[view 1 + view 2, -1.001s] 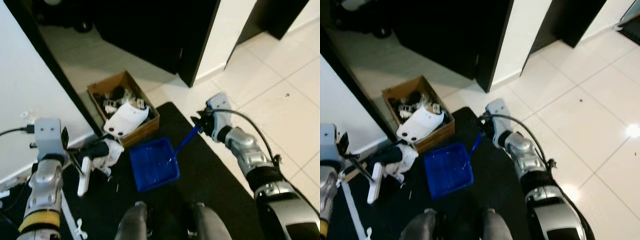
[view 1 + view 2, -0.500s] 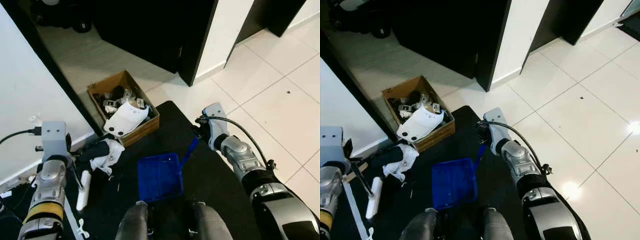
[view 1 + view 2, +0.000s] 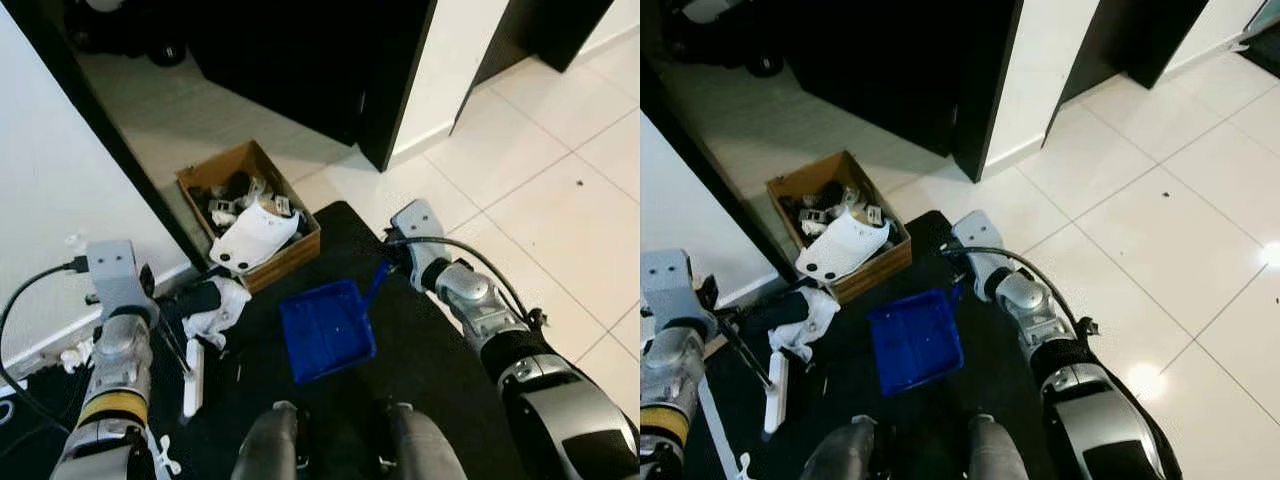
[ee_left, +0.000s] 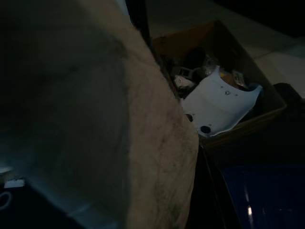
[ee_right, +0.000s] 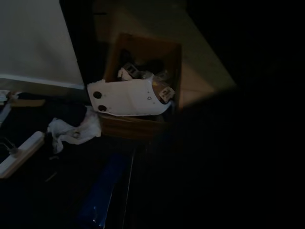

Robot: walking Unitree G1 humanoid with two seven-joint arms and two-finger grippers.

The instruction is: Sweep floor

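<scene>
A: Nearest items?
B: Two grey knees at bottom centre, over a black mat (image 3: pixel 420 350). Just ahead, a blue dustpan (image 3: pixel 327 330) flat on the mat, open mouth toward the knees and slightly left, handle (image 3: pixel 377 283) running away up-right. Long axis near to far, tilted right.

A: Right gripper?
B: Right gripper (image 3: pixel 393 262) at the far tip of the handle, closed around it. Fingers dark and hard to separate in the head views; right wrist view dim, but the box, white shell, white cloth and a blue streak of the pan (image 5: pixel 107 191) distinguishable.

A: Left gripper?
B: Left gripper (image 3: pixel 150 312) low on the left, gripping a thin dark stick that slopes down to a white brush head (image 3: pixel 192 365). Brush head on the mat, long axis near to far. Finger spread: cannot tell. Left wrist view mostly blocked by a blurred pale surface.

A: Debris?
B: Crumpled white cloth (image 3: pixel 221 305) and a dark bundle just beyond the brush head, left of the pan. Small white scraps (image 3: pixel 163 462) at the near left.

A: Edges and room?
B: Cardboard box (image 3: pixel 248 212) of clutter with a white shell on top, at the mat's far-left corner. White wall (image 3: pixel 60 190) with a dark edge strip hard left. Dark doorway behind the box. Pale tiled floor (image 3: pixel 560 190) open to the right and far right.
</scene>
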